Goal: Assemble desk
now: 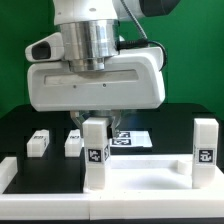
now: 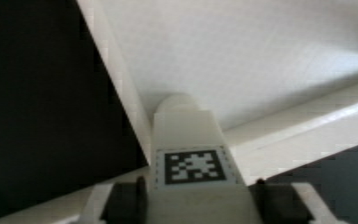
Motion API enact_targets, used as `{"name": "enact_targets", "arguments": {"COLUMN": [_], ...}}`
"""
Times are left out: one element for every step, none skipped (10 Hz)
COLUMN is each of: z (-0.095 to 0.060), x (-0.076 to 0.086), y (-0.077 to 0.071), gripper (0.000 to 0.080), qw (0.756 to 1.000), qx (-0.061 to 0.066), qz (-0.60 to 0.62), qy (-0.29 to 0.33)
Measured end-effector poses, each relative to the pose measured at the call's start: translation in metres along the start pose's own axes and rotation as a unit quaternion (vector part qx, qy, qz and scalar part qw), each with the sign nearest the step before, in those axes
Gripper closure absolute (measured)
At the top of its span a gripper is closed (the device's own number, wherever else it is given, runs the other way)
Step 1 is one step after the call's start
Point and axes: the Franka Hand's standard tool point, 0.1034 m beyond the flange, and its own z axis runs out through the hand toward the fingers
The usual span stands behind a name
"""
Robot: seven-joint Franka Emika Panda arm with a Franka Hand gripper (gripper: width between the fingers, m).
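fingers [image 2: 130, 206] snug around upright white leg [image 2: 194, 135] with black-and-white square tag [image 2: 195, 166], over rimmed tabletop [image 2: 247, 60]

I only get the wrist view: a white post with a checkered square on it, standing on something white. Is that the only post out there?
Observer: No. The exterior view shows a second leg standing upright on the tabletop, toward the exterior view's right.
Operator: Any others lying about?
Observer: Yes. One loose leg and another loose leg lie on the black table beyond the tabletop, toward the exterior view's left.
Operator: Anything there that isn't desk?
Observer: A flat marker board lies on the black table just behind the leg you are seeing.
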Motion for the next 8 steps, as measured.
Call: {"name": "enact_targets", "arguments": {"z": [0.0,-0.001,-0.001,-0.001,0.001,0.001,0.003,0.004], "x": [-0.001,-0.001,0.0,0.0,0.002,0.003,0.0,-0.002], "y": [-0.003,-0.006,-0.007,-0.01,-0.011,-0.01,-0.012,-0.015], "gripper": [0.0512,0.0512,0.0512,0.0512,0.0512,0.0512,0.0512,0.0512], "qw": [0.998,0.986,0.968,0.937,0.9,0.871,0.86,0.861], "qx": [0.0,0.0,0.005,0.015,0.03,0.045,0.042,0.041], "qz": [0.067,0.164,0.251,0.35,0.435,0.489,0.508,0.506], "qy": [0.0,0.0,-0.002,-0.006,-0.009,-0.008,-0.007,-0.008]}}
